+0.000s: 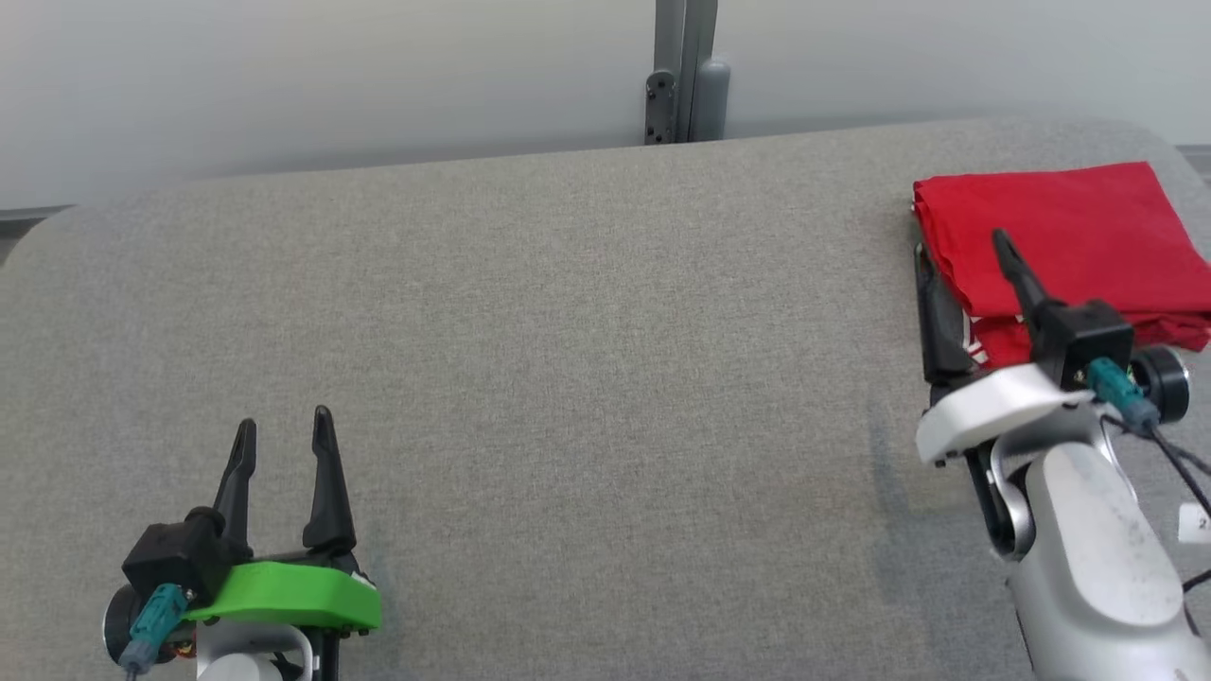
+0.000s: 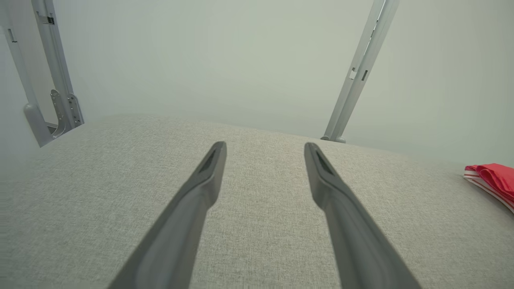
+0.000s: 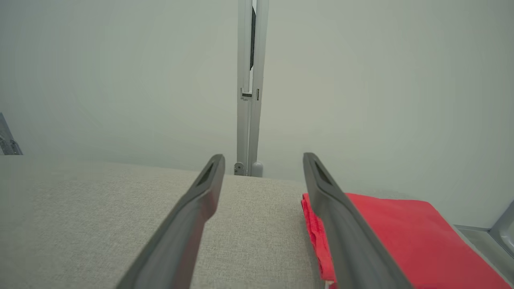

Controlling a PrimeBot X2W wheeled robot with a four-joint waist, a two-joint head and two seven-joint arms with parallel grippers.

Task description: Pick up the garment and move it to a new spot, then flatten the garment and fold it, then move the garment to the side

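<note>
Red garment, folded into a compact rectangle of several layers, at the far right corner of the grey table; white-striped trim showing at the near edge of the stack. Right gripper at the garment's left edge, fingers spread wide, one over bare table just beside the stack, the other over the red cloth; contact with the cloth not discernible, nothing pinched. Left gripper at the near left of the table, well apart from the garment, fingers likewise spread and empty, over bare table. Judged from the lay of things: folding done, placement at the side of the table reached or nearly so. Handling, as a judgement: light, soft, limp cloth; no stiffness to hold its shape, layers prone to slide and fan open if lifted by one ply. Best taken at the thick left edge, all layers pinched together, or carried from two edges at once to keep the stack flat
</note>
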